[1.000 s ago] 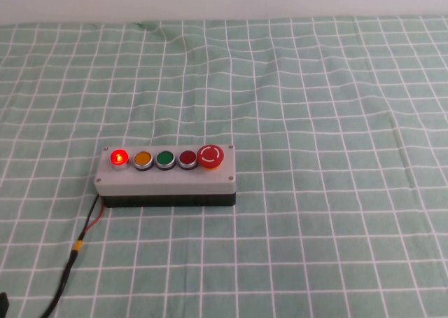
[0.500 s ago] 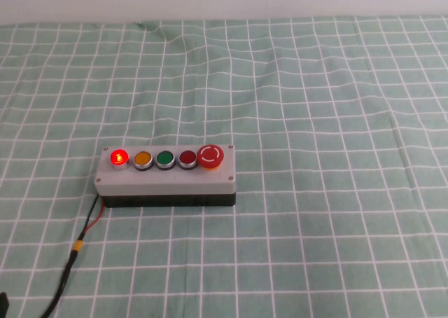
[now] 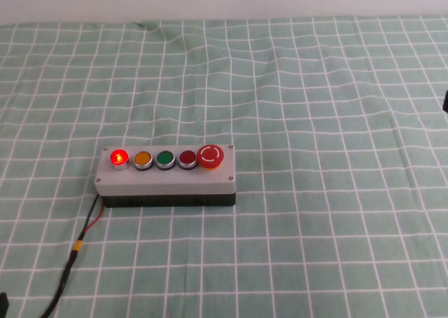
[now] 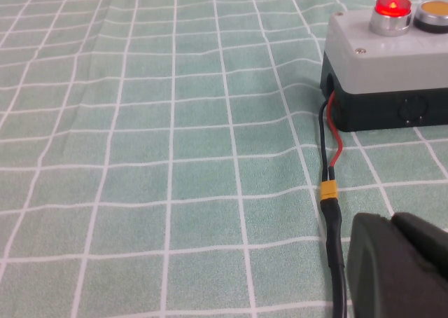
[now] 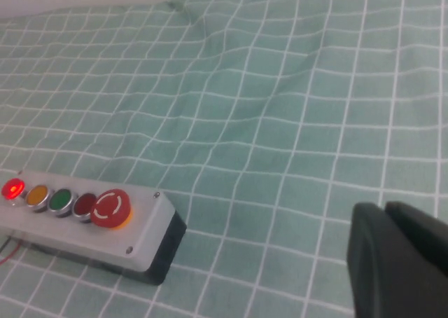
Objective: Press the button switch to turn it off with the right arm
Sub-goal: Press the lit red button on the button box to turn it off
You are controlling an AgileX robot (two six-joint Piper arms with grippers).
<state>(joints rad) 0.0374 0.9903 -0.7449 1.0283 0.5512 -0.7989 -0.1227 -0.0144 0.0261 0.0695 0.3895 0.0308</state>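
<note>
Cloth was pale green, white grid. Box: grey top, black base. Buttons: lit red, orange, green, dark red, big red. Cable black, yellow joint. Left gripper, right gripper: black, lower right of own wrist frames.

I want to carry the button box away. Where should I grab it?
I'd pinch the grey button box across its long front and back walls, coming from above. Its top is crowded with buttons, and the cable leaves its left end. The left gripper sits near that cable; the right gripper hangs off to the box's right.
</note>
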